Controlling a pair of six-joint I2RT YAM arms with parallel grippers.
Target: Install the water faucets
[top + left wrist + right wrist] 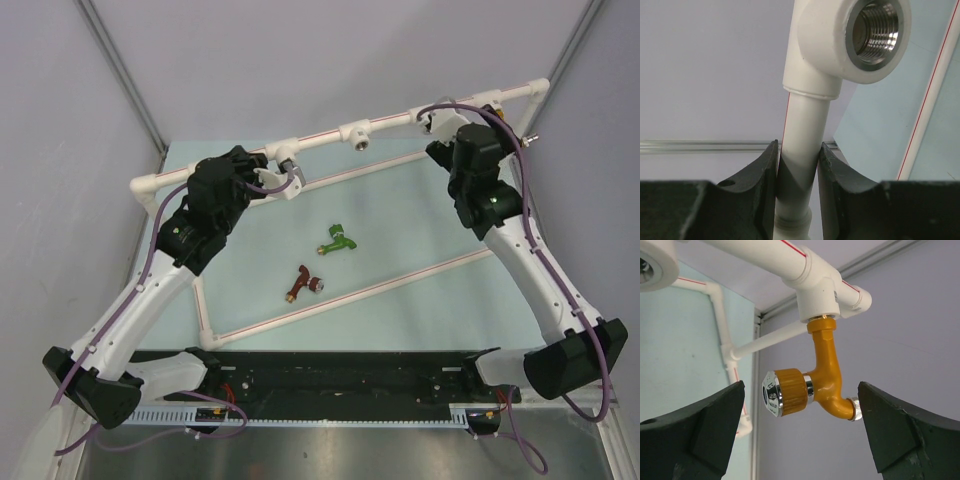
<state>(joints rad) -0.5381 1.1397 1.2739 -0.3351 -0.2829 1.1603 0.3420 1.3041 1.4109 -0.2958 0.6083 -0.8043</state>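
The orange-yellow faucet (825, 385) hangs screwed into a white tee socket (817, 295) of the pipe frame. My right gripper (800, 405) is open, with one jaw on each side of this faucet and a gap to both; in the top view it (443, 142) sits at the frame's far right. My left gripper (798, 170) is shut on the frame's white pipe (807, 120), just below an empty silver-threaded socket (875, 30); in the top view it (275, 182) is left of the middle. The green faucet (337, 241) and the red-brown faucet (303, 283) lie loose on the table.
The white pipe frame (330, 135) runs along the table's far edge, with an empty middle socket (358, 134). Thin white pipes (350, 300) cross the pale green table top. Grey walls close in at the back and sides. A black rail (340, 375) lies along the near edge.
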